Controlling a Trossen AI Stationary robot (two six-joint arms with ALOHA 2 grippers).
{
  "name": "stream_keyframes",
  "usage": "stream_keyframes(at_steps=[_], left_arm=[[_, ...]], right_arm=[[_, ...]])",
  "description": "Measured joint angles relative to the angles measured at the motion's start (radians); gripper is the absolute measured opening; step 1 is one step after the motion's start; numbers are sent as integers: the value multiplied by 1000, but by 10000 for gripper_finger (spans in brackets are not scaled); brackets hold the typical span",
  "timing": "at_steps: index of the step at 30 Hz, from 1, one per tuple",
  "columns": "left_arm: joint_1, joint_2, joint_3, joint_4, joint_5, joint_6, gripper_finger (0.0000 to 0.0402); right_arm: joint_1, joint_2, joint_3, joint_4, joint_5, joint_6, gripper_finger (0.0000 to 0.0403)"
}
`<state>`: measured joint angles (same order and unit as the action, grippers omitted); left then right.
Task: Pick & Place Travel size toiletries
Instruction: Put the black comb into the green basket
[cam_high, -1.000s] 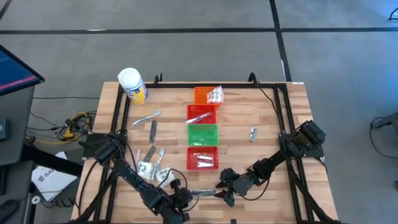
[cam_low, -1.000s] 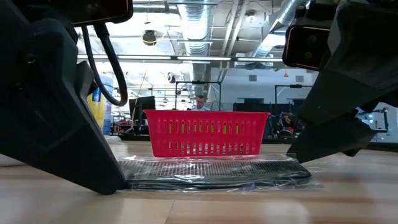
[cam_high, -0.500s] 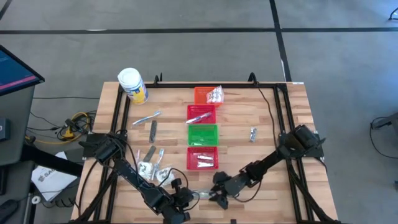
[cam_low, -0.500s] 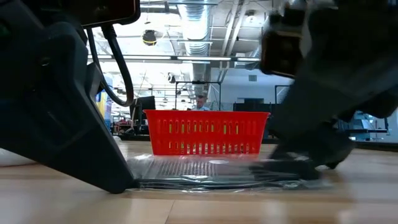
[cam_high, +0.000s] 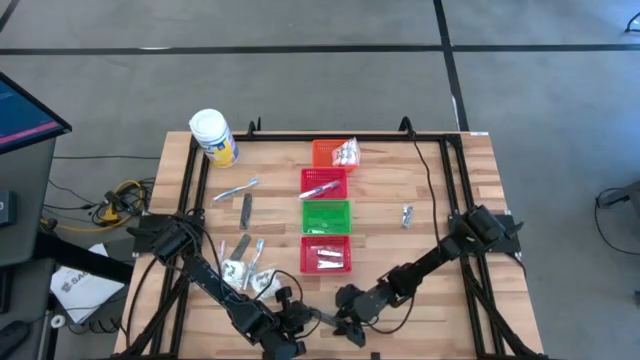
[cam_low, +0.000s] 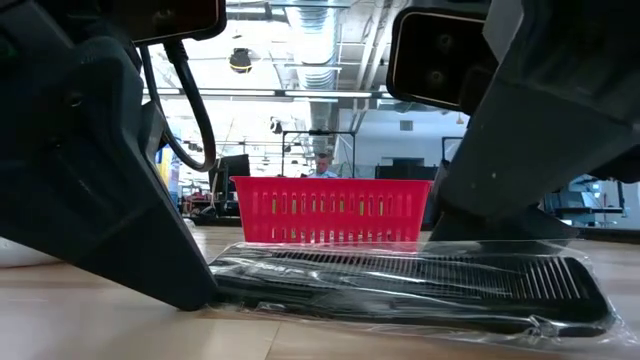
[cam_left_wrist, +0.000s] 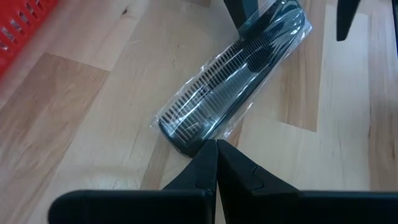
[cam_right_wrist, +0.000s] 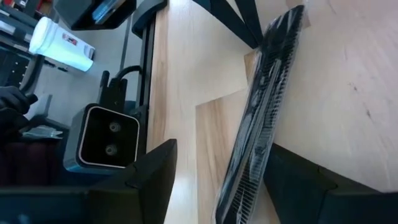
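Observation:
A black comb in a clear wrapper (cam_high: 325, 317) lies flat on the wood near the table's front edge, between my two grippers. It also shows in the low view as a wrapped comb (cam_low: 400, 285). My left gripper (cam_left_wrist: 216, 146) is shut, with its tips at the comb's left end. My right gripper (cam_right_wrist: 221, 149) is open and low, one finger on each side of the comb's right end (cam_left_wrist: 280, 18). Behind the comb stands a red basket (cam_low: 330, 213). My left gripper's shut fingertips (cam_low: 200, 293) rest against the left end of the wrapped comb (cam_left_wrist: 186, 140), slanting down from the table's left. Whether they pinch the film I cannot tell. That end lies on the table. My right gripper straddles the comb's right end, and the wrapper (cam_right_wrist: 245, 186) lies against the inner side of one finger (cam_right_wrist: 292, 180). The fingers slant down from the right, along the comb. The comb stays on the table.
Behind the grippers, orange (cam_high: 330, 152), red (cam_high: 325, 183), green (cam_high: 326, 216) and red (cam_high: 326, 254) baskets form a row down the table's middle. Sachets (cam_high: 245, 272), a toothbrush (cam_high: 235, 190) and a dark strip (cam_high: 246, 206) lie at the left. A white jar (cam_high: 212, 135) stands far left.
My right gripper has moved toward the table's left and near edge and sunk, coming down around the comb's right end. That end has swung toward the near edge. The left end has stayed at my left gripper's tips.

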<state>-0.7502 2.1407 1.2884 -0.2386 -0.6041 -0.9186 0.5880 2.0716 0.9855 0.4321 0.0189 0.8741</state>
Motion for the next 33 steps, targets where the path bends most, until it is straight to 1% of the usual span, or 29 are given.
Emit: stream_keyframes(at_steps=[5,13,22,26,28,30,33], left_arm=[[0,0,0,1,0,1,0],[0,0,0,1,-1,2,0],[-2,-3,0,7,-15,2,0],[-11,-18,-3,-2,-22,4,0],[-19,-31,-4,-10,-33,6,0],[-31,-55,-5,-16,-49,20,0],[-47,-91,-5,-21,-104,35,0]], right_arm=[[-2,0,0,-14,1,-7,190],[-1,0,-2,-17,4,-34,117],[-1,0,-3,-20,6,-64,55],[-2,0,-4,-22,15,-91,16],[-4,0,-4,-20,10,-97,7],[-4,-5,-4,-18,8,-105,11],[-2,-27,-5,-55,1,-134,10]])
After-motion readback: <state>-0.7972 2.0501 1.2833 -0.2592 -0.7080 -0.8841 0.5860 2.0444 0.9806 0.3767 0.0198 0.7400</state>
